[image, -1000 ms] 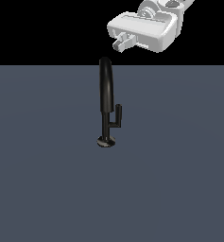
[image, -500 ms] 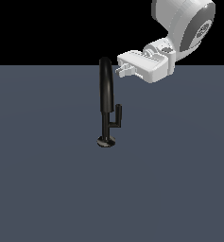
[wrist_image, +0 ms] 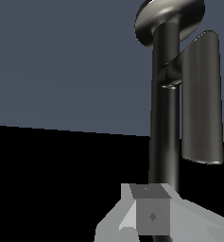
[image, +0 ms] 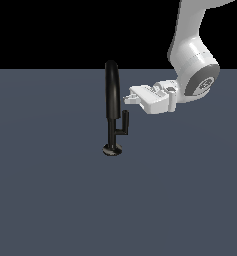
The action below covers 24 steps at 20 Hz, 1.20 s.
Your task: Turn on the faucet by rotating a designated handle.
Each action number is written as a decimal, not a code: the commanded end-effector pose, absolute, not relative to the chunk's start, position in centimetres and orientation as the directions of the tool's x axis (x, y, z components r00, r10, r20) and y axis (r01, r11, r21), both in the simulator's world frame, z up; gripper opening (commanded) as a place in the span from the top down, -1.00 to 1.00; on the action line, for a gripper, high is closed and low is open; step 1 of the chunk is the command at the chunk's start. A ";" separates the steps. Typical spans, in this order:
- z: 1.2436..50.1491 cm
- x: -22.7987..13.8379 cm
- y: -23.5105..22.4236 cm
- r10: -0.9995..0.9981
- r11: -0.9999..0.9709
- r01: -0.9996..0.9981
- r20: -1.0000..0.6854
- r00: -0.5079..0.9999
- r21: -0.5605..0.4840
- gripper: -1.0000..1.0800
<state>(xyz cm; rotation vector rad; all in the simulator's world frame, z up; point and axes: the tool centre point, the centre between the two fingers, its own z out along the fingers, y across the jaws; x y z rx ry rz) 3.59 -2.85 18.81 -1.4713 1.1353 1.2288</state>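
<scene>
The glossy black faucet (image: 111,90) stands upright on its small disc base (image: 111,149), its thick arched spout rising to the top. The handle (image: 124,123), a short L-shaped lever, sticks out of the stem toward the exterior view's right. My white gripper (image: 126,98) hovers just above the handle's rod, fingertips close to the spout, shut with nothing in it. In the wrist view the stem (wrist_image: 164,123) and the handle's rod (wrist_image: 201,104) stand in the right half of the frame, with my gripper (wrist_image: 150,215) close to the stem.
The faucet stands alone on a flat dark grey-blue surface (image: 55,190). My white arm (image: 192,60) reaches in from the exterior view's upper right. The background behind is black.
My gripper has come almost straight down, from well above the faucet to just above the handle. The faucet and handle have not moved.
</scene>
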 end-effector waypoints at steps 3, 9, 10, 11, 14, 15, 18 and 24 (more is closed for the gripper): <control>16.3 4.1 -2.6 -0.051 -0.126 -0.992 -0.998 0.022 -0.016 1.00; 14.5 4.3 -2.3 -0.010 -0.082 -0.996 -1.000 -0.025 0.025 1.00; 14.4 4.3 -2.3 -0.007 -0.079 -0.996 -1.000 -0.028 0.028 1.00; 14.3 4.3 -2.2 -0.006 -0.077 -0.997 -1.000 -0.030 0.030 1.00; 14.3 4.3 -2.2 -0.005 -0.077 -0.997 -1.000 -0.030 0.031 1.00; 14.3 4.3 -2.2 -0.005 -0.077 -0.997 -1.000 -0.030 0.031 1.00; 14.5 3.8 -2.2 -0.006 -0.077 -0.997 -1.000 -0.030 0.031 1.00; 15.0 2.3 -2.4 -0.004 -0.076 -0.997 -1.000 -0.031 0.031 1.00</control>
